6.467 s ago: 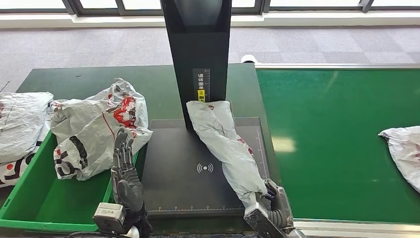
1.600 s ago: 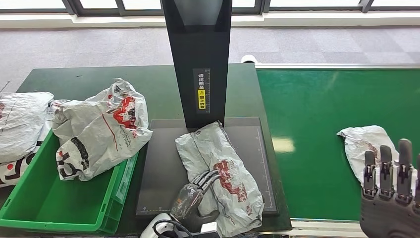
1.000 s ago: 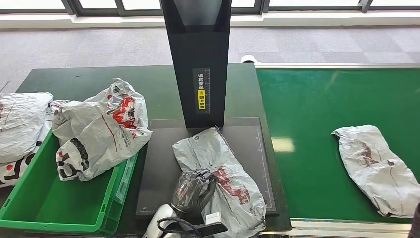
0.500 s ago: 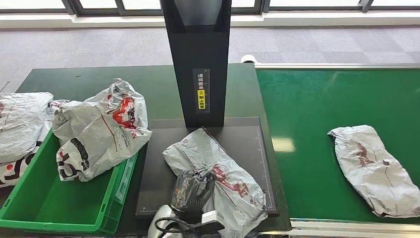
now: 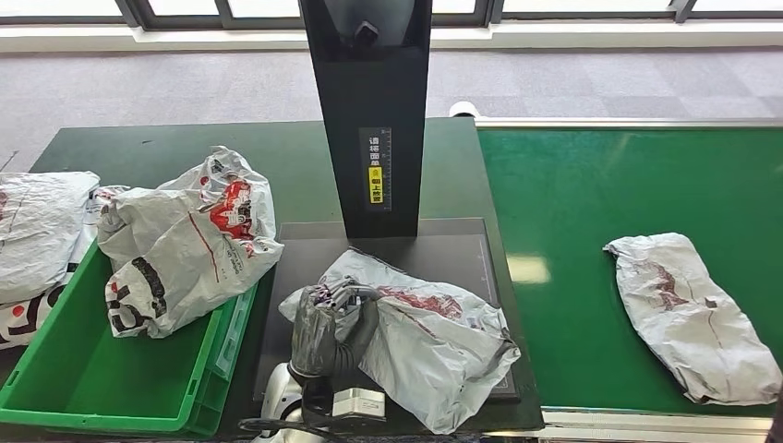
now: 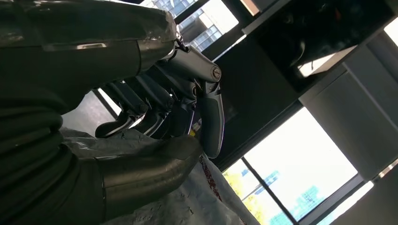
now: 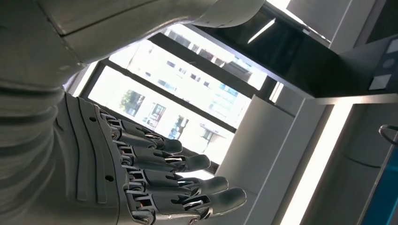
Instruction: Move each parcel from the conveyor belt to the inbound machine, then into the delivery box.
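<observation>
Grey parcel (image 5: 420, 346) lies across the black scan plate (image 5: 462, 245) of the inbound machine (image 5: 369, 111), its near corner overhanging the plate's front edge and reaching the counter (image 5: 166, 148) edge. Bare plate behind the parcel, up to the machine's column. Left hand (image 5: 328, 323) clenched on the parcel's left end, fingers (image 6: 206, 117) curled over a bunched fold, thumb under; left wrist view shows the bag (image 6: 187, 201) pressed against the palm. Green box (image 5: 102, 378) sits just left of the plate, its right rim near the hand; open floor of the box in its front half. A second parcel (image 5: 185, 240) slumps over the box's back right rim, a third (image 5: 37, 231) at its far left. On the belt (image 5: 609, 185) another parcel (image 5: 692, 314) lies well apart to the right, near the front edge, wide bare belt behind it. Right hand (image 7: 155, 183) raised clear, fingers loosely spread, holding nothing.
</observation>
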